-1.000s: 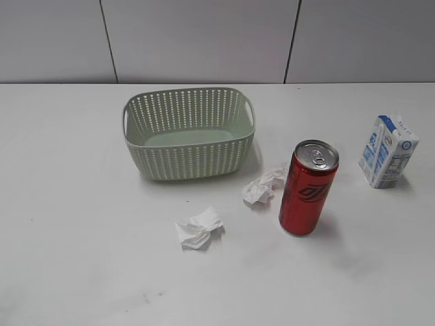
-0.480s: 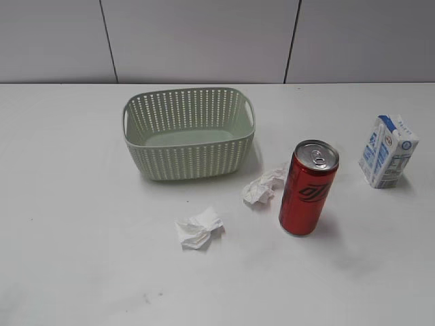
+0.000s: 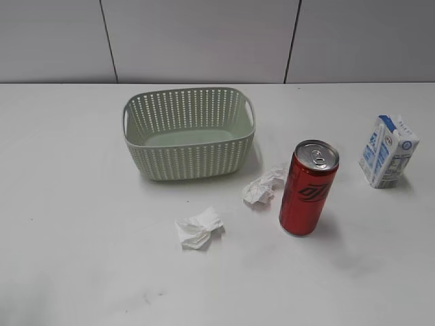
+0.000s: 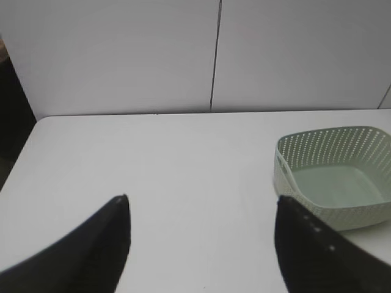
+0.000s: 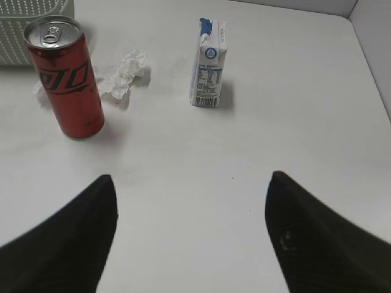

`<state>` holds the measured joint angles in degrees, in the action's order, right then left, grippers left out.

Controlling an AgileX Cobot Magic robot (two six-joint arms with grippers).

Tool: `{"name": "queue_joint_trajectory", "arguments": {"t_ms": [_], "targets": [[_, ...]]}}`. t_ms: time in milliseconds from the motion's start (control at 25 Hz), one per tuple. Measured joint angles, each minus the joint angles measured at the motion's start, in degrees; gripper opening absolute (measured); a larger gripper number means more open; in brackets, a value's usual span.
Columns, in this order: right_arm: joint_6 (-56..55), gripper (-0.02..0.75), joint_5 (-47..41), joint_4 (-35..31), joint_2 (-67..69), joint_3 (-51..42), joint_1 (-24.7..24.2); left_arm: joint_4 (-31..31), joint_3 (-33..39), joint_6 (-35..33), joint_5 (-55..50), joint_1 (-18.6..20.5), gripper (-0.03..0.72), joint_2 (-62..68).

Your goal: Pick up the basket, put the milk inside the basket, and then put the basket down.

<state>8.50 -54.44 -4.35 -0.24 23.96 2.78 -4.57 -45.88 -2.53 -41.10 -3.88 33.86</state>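
Observation:
The pale sage-green basket [image 3: 188, 132] stands empty on the white table at centre left; it also shows at the right of the left wrist view [image 4: 335, 176]. The white and blue milk carton [image 3: 387, 151] stands upright at the far right, and upright in the right wrist view [image 5: 208, 63]. My left gripper [image 4: 201, 201] is open and empty, above bare table to the left of the basket. My right gripper [image 5: 190, 178] is open and empty, nearer than the carton. Neither gripper shows in the exterior view.
A tall red drink can [image 3: 308, 187] stands between basket and milk, also in the right wrist view [image 5: 65, 76]. Two crumpled white tissues lie on the table, one by the can [image 3: 264, 185] and one nearer the front [image 3: 198, 229]. A grey panelled wall runs behind the table.

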Motion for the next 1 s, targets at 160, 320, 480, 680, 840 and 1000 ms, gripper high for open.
{"name": "queue_joint_trajectory", "arguments": {"t_ms": [160, 320, 480, 680, 840, 1000], "targets": [[0.00, 0.591, 0.00, 0.00, 0.00, 0.00, 0.00, -1.07, -4.37, 0.00, 0.55, 0.00, 0.563, 10.32], [0.00, 0.591, 0.00, 0.00, 0.00, 0.00, 0.00, -1.14, -8.72, 0.00, 1.71, 0.00, 0.563, 20.38], [0.00, 0.591, 0.00, 0.00, 0.00, 0.00, 0.00, -1.39, -13.67, 0.00, 0.74, 0.00, 0.563, 30.30], [0.05, 0.591, 0.02, 0.00, 0.00, 0.00, 0.00, -4.92, -20.85, -0.05, -2.92, -0.15, 0.563, 41.49], [0.05, 0.591, 0.02, 0.00, 0.00, 0.00, 0.00, -7.31, -28.03, -0.05, -6.57, -2.94, 0.563, 51.06], [0.05, 0.591, 0.02, 0.00, 0.00, 0.00, 0.00, -8.06, -35.73, 0.46, -10.30, -7.34, 0.563, 61.57]]}}
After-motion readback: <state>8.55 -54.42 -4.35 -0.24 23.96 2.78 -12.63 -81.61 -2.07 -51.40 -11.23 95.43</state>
